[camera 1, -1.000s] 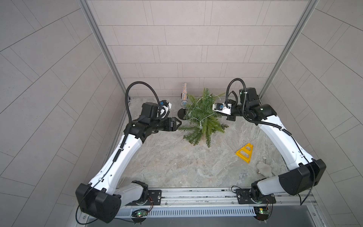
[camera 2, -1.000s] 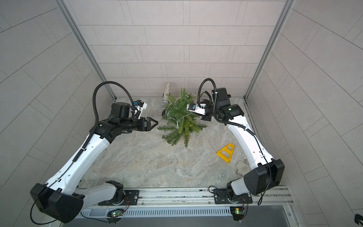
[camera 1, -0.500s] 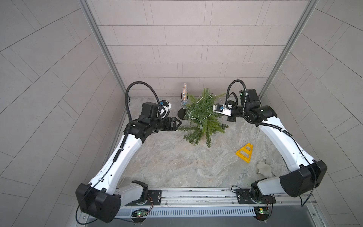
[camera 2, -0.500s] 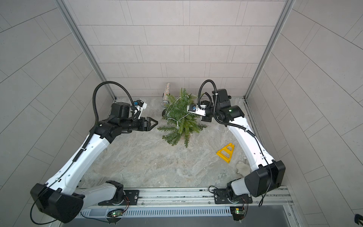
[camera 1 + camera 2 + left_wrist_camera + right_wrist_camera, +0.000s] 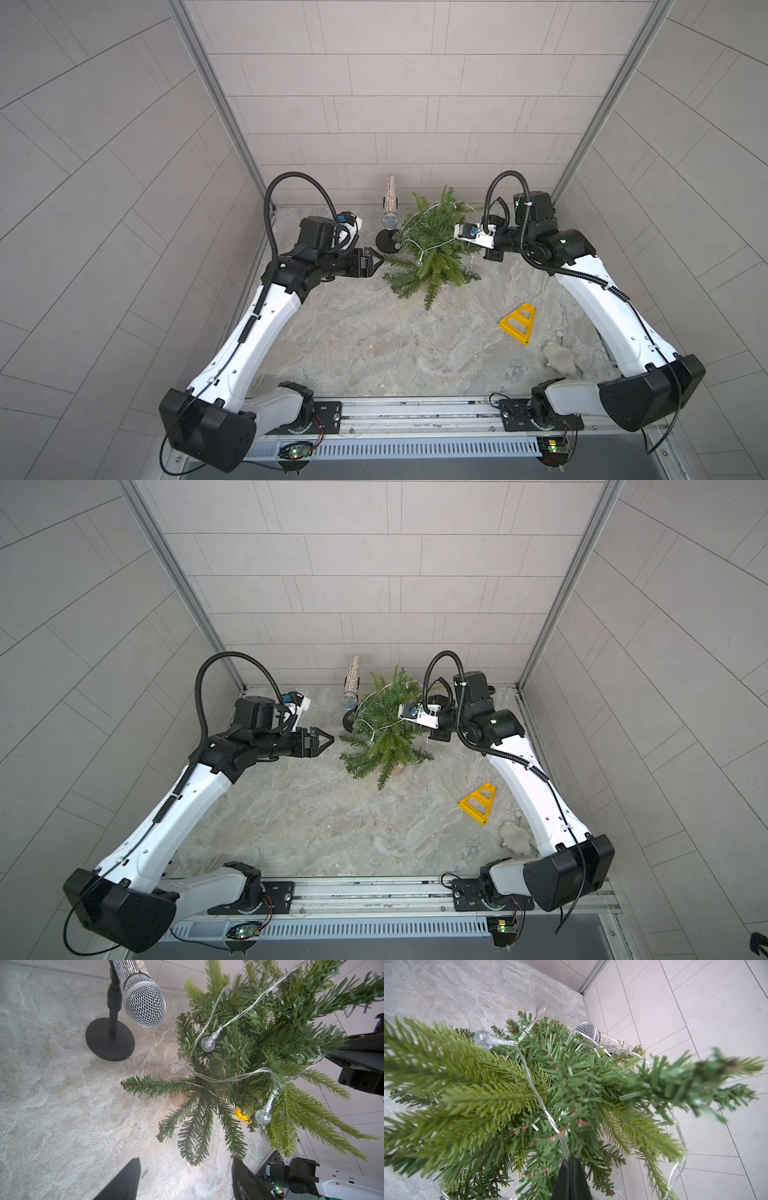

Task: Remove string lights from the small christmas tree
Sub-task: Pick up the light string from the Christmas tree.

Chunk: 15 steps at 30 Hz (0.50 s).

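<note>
The small christmas tree (image 5: 434, 253) (image 5: 384, 735) stands near the back wall, and a bit of its tan base (image 5: 177, 1100) shows under the branches. The string lights (image 5: 208, 1043) (image 5: 534, 1088), a thin silvery wire with clear bulbs, loop through the branches. My right gripper (image 5: 569, 1159) is in the tree's right side, shut on the wire. In both top views its fingertips are hidden by the wrist camera and the needles. My left gripper (image 5: 379, 262) (image 5: 185, 1160) hangs open just left of the tree's lowest branches, touching nothing.
A glittery microphone (image 5: 390, 207) on a black round stand (image 5: 386, 246) stands just left of the tree by the back wall. A yellow triangular frame (image 5: 518, 324) and a pale fluffy lump (image 5: 559, 358) lie at the front right. Tiled walls close three sides.
My right gripper has closed on the wire at the tree's right side and its arm has shifted slightly. The left arm has hardly moved.
</note>
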Each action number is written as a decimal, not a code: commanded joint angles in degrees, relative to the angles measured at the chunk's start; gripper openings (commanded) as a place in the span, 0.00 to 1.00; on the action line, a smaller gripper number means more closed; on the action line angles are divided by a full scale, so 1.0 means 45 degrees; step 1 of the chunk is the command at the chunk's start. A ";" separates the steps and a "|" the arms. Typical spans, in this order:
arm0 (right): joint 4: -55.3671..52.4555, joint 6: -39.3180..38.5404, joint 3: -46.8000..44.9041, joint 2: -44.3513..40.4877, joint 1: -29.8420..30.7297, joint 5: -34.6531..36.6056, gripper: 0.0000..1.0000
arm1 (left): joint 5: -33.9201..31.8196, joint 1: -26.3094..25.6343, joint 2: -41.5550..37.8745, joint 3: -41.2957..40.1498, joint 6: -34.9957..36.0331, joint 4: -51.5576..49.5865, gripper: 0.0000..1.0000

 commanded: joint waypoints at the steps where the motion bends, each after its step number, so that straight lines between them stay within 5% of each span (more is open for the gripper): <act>1: -0.0378 0.0298 0.0345 -0.0142 -0.0019 -0.0113 0.06 | -0.0079 -0.0051 -0.0313 -0.0205 -0.0050 -0.0033 0.74; 15: -0.0830 0.0540 0.0287 -0.0415 -0.0019 -0.0321 0.10 | -0.0069 -0.0038 -0.0212 -0.0270 -0.0056 0.0030 0.74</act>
